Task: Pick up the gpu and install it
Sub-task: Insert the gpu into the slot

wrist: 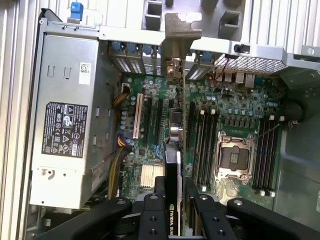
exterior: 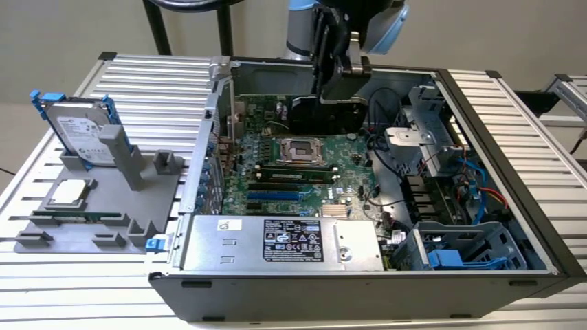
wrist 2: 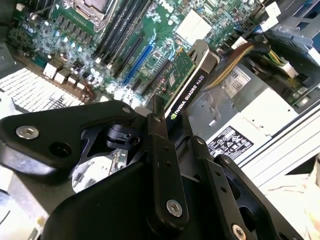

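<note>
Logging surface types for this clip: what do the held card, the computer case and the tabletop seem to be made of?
The gpu, gripped by the claw: green circuit board with a black edge, probably matte plastic. The computer case: dark painted sheet metal outside, bare grey metal inside. The tabletop: ribbed silvery metal, likely aluminium, judging by its dull sheen.

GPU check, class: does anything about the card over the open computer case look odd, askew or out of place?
Nothing stands out. The claw grips the gpu edge-on above the motherboard, not yet seated in a slot.
</note>
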{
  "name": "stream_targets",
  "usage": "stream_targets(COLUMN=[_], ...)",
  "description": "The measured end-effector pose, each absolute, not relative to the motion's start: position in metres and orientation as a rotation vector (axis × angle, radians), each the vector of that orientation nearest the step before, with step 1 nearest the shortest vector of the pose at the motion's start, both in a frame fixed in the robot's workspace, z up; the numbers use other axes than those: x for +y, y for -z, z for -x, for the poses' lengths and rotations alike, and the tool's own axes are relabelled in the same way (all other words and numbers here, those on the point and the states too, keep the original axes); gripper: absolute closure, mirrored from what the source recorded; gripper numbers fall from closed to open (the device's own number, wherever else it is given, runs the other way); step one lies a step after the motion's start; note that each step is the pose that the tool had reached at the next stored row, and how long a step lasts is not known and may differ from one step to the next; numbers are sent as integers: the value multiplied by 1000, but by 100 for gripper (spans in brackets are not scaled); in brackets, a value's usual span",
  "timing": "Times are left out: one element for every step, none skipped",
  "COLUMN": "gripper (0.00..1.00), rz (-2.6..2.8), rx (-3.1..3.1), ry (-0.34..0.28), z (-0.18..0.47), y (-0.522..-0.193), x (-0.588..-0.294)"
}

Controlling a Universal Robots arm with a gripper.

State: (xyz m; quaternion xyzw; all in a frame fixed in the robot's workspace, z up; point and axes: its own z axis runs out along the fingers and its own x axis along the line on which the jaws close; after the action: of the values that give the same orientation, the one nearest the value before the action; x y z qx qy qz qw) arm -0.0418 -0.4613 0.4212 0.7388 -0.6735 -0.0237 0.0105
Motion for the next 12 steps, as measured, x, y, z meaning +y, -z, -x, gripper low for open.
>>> stream_targets(gripper=[100,100,100,100,100,100,100,100,100,100,100,100], rz=[-2313,-2320,-2326,-2332,-2338,-2343,-2345,-2345,-2345,-2345,-2345,-2346], rx=[-2093,-2085,-2079,-2072,-2065,-2059,-2057,-2056,-2056,-2056,-2056,-2056], ry=[74,74,74,73,73,73,73,73,73,73,73,73], z=[42,42,42,42,42,42,42,42,42,42,42,42], y=[-421,-421,-421,-421,-421,-421,-421,-421,-421,-421,-421,-421], x=[-461,-461,-461,-461,-461,-461,-461,-461,-461,-461,-461,-461])
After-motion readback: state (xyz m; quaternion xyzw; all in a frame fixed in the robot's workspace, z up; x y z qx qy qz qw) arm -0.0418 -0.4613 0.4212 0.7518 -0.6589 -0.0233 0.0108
